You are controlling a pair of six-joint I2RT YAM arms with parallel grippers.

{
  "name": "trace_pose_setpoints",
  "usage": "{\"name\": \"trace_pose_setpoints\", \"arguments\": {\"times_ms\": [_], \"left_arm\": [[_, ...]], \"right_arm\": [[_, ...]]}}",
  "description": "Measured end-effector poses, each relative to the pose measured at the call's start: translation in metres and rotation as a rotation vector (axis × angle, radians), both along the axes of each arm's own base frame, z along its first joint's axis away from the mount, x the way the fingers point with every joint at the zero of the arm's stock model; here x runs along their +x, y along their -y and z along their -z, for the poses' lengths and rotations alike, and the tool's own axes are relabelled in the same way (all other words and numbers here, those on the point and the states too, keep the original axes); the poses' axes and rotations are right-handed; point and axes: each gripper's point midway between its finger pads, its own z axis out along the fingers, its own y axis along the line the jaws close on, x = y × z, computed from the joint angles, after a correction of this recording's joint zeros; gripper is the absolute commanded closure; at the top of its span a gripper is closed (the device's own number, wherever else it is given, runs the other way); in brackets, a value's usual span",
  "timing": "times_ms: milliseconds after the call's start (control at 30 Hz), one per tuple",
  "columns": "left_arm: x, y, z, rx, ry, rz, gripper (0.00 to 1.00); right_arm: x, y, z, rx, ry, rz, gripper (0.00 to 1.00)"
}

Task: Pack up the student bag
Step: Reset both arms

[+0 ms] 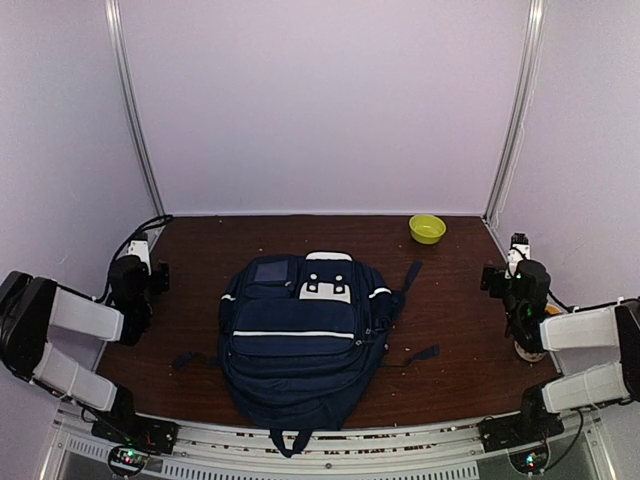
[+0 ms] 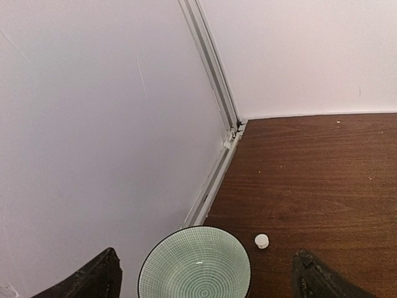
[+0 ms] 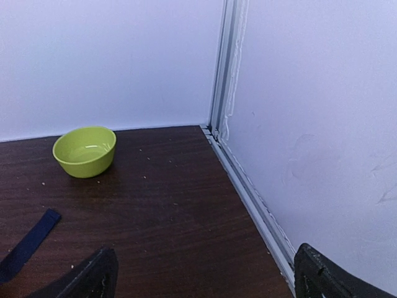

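The student bag (image 1: 300, 340) lies flat in the middle of the brown table (image 1: 200, 240), its front side up and its top end toward the front edge. Left of the bag, the left gripper (image 2: 206, 253) hangs with its jaws wide and holds nothing. Under it, by the side wall, stands a green striped bowl (image 2: 195, 273) with a small white cap (image 2: 262, 241) just beside it. Right of the bag, the right gripper (image 3: 206, 249) is also wide and empty. A yellow-green bowl (image 3: 85, 151) stands behind the bag to the right, near the back corner. One dark strap (image 3: 28, 245) of the bag lies loose on the wood.
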Motion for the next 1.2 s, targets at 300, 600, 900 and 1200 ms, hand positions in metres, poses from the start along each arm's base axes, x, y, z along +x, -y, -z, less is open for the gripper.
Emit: {"name": "trace_pose_setpoints", "arguments": {"times_ms": [300, 600, 900, 1200], "left_arm": [[0.009, -0.008, -0.001, -0.053, 0.059, 0.066, 0.02], [0.012, -0.003, -0.004, -0.071, 0.08, 0.103, 0.02], [0.013, -0.001, -0.006, -0.073, 0.087, 0.115, 0.02], [0.013, -0.001, -0.006, -0.073, 0.087, 0.115, 0.02]], "right_arm": [[0.023, -0.009, -0.003, 0.051, 0.08, -0.124, 0.0], [0.026, -0.017, -0.016, 0.058, 0.139, -0.172, 0.0], [0.026, -0.018, -0.019, 0.058, 0.15, -0.18, 0.0], [0.026, -0.018, -0.019, 0.059, 0.149, -0.18, 0.0]]}}
